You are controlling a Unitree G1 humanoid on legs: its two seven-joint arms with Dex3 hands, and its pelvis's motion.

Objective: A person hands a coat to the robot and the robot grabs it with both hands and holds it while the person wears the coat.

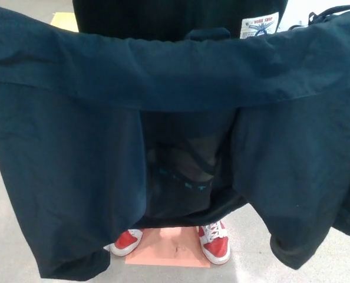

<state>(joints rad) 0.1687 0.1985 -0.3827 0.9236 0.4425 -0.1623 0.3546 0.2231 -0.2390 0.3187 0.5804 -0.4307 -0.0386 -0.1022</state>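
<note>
A dark navy coat [92, 147] is spread wide across almost the whole head view, its collar edge running along the top and its two front panels hanging down left and right. Above its top edge I see a person in dark clothes [184, 171] standing close behind it, with a white patch [259, 25] on the upper garment. The person's red and white shoes [215, 243] show below the hem. Neither of my hands shows; the coat covers where they would be.
The person stands on an orange mat [170, 250] on a light grey floor [4, 247]. A yellow-tan object [64, 20] lies at the top left behind the coat. A dark cord [325, 13] shows at the top right.
</note>
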